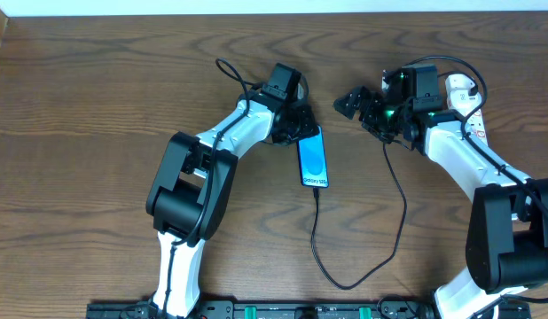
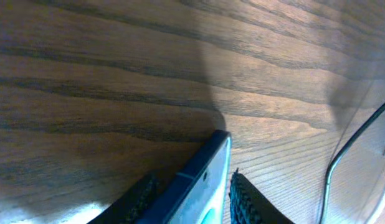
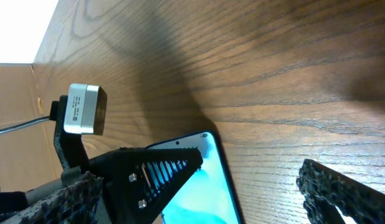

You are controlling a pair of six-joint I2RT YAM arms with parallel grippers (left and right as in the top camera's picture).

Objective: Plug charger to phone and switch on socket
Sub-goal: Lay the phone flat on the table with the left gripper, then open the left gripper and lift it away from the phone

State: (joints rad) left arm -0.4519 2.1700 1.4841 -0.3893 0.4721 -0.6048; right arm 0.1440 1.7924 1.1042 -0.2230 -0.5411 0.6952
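Wood table (image 1: 97, 106): brown grain; everything you log below lies on it.
Overhead, phone (image 1: 313, 158): tilted at mid-table, screen up and lit blue, long axis nearly vertical in frame.
Overhead, left gripper (image 1: 292, 124): at the phone's top end, reaching in from its upper left.
Overhead, charger (image 1: 400, 213): the black cable meets the phone's bottom edge and loops below it. It then climbs on the phone's right side toward the right arm. You cannot follow its far end under that arm.
Overhead, right gripper (image 1: 361, 108): above and right of the phone's top corner, apart from it.
Left wrist, fingers (image 2: 141, 198): one on each side of the phone's top end, pinching it by its edge. The phone's dark edge and corner reach out past the pads.
Right wrist, fingers (image 3: 342, 190): spread wide with nothing gripped; you look past them at the phone's lit top corner.
Right wrist, left gripper: one ribbed black finger lies over the phone's screen. A silver wrist camera (image 3: 83, 109) sits up and left of the phone.
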